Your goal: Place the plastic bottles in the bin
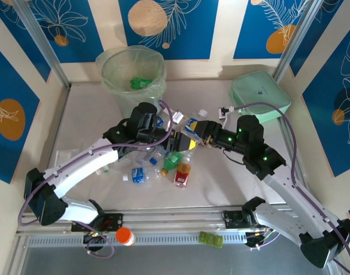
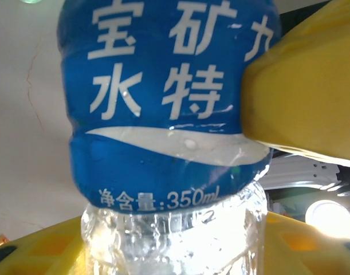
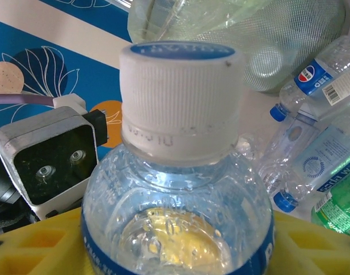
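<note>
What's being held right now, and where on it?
One clear water bottle: left gripper closed on its clear lower body. The right gripper flanks the blue label; its grip cannot be told.

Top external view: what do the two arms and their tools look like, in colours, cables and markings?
The left arm and the right arm each have long white links, black joint housings with small green lights, and a purple cable looping alongside. The left tool and the right tool are black with yellow fingers.
</note>
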`<move>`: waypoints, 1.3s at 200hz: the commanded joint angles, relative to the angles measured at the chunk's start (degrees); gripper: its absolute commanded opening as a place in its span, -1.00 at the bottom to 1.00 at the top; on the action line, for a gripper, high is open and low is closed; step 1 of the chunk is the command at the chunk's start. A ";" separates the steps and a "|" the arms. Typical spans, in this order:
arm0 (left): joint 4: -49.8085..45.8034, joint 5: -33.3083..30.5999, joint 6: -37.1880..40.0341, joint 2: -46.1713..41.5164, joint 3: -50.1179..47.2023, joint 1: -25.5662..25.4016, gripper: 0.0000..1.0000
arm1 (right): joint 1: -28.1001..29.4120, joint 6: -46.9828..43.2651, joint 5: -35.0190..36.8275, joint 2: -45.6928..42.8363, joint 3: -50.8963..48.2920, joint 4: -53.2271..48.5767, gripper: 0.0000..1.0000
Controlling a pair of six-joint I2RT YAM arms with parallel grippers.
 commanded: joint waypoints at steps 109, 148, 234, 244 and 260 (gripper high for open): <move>-22.10 -26.83 -0.81 5.13 24.47 10.99 -0.06 | -9.02 -7.60 3.28 -7.75 8.71 -14.66 1.00; -30.18 -36.07 -7.44 14.40 40.20 18.52 -0.23 | -11.65 -5.16 2.74 -7.29 6.16 -16.10 0.97; -36.12 -38.78 -21.89 35.32 62.82 29.69 -0.20 | -11.74 0.42 0.82 -5.44 -1.71 -15.18 0.95; -35.26 -37.29 -23.61 36.82 62.85 30.47 -0.21 | -11.51 0.65 1.37 -5.49 -2.21 -15.67 0.95; -33.92 -34.86 -25.39 39.47 63.17 31.23 -0.24 | -11.36 0.30 2.62 -5.44 -2.31 -17.51 0.95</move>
